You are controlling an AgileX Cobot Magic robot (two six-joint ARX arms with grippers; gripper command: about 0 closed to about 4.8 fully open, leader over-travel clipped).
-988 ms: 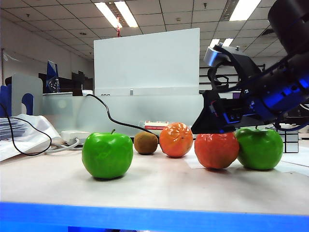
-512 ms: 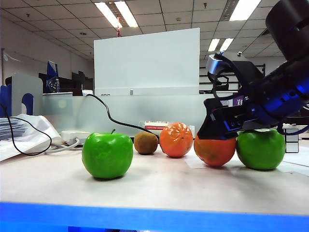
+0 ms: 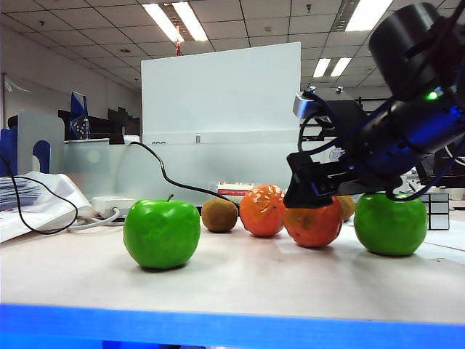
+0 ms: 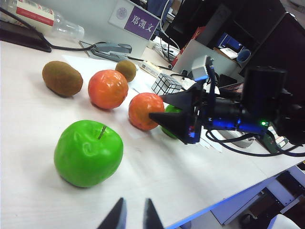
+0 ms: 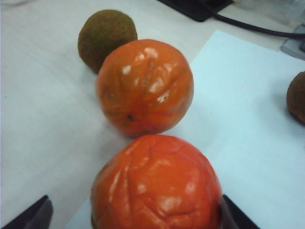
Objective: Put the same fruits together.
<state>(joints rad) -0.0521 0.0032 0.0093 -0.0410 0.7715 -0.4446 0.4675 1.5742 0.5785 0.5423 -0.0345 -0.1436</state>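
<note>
One orange fruit (image 5: 156, 191) sits between the right end effector's (image 5: 133, 214) wide-spread fingers; left end effector (image 4: 131, 217) narrow.

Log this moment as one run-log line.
right gripper: open astride near orange-red dimpled fruit | second orange fruit: just beyond | left gripper: shut, idle

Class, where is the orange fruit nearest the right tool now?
In the exterior view the nearer orange fruit sits right of centre, between the farther orange fruit and the right-hand green apple, under the right tool.

I see bright ceiling light panels (image 3: 174, 20) overhead, glare on the fruit, and a soft right wrist view.
</note>
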